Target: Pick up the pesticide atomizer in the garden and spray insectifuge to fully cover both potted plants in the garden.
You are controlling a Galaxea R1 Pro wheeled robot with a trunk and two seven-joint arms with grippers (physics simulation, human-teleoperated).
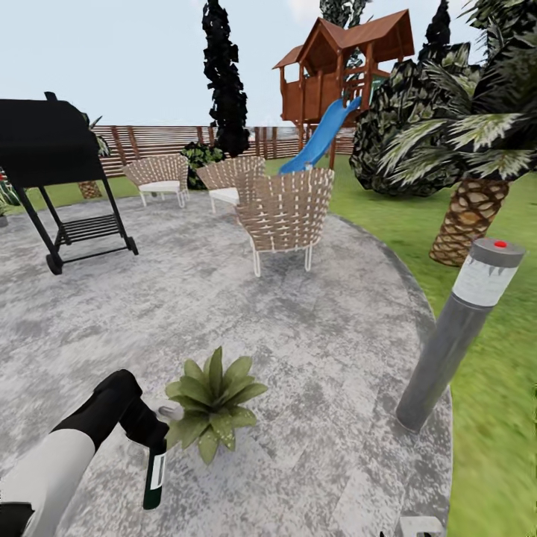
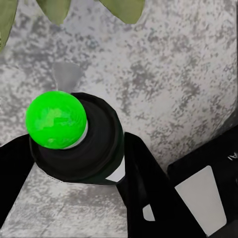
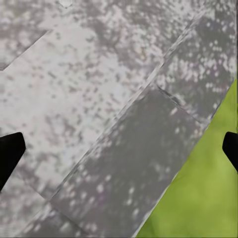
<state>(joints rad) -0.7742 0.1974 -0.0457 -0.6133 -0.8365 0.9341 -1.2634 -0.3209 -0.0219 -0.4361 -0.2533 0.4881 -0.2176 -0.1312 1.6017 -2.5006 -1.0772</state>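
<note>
My left gripper (image 1: 151,441) is shut on the pesticide atomizer (image 1: 156,470), a slim dark bottle with a pale label, held just above the grey patio (image 1: 298,335). A light grey puff of spray is at its top, just short of the leaves of a potted plant (image 1: 214,406), a low green rosette. In the left wrist view the atomizer (image 2: 94,148) is seen from above between the black fingers (image 2: 144,178), with a bright green ball (image 2: 55,119) at its top and plant leaves (image 2: 121,9) beyond. My right gripper (image 3: 119,148) is open over the patio's edge.
A grey bollard lamp (image 1: 455,335) leans at the patio's right edge beside the lawn (image 1: 500,418). Wicker chairs (image 1: 287,212) stand mid-patio, a black grill (image 1: 52,164) at the left. A palm (image 1: 470,216), a playhouse slide (image 1: 321,138) and the slat fence (image 1: 164,142) lie beyond.
</note>
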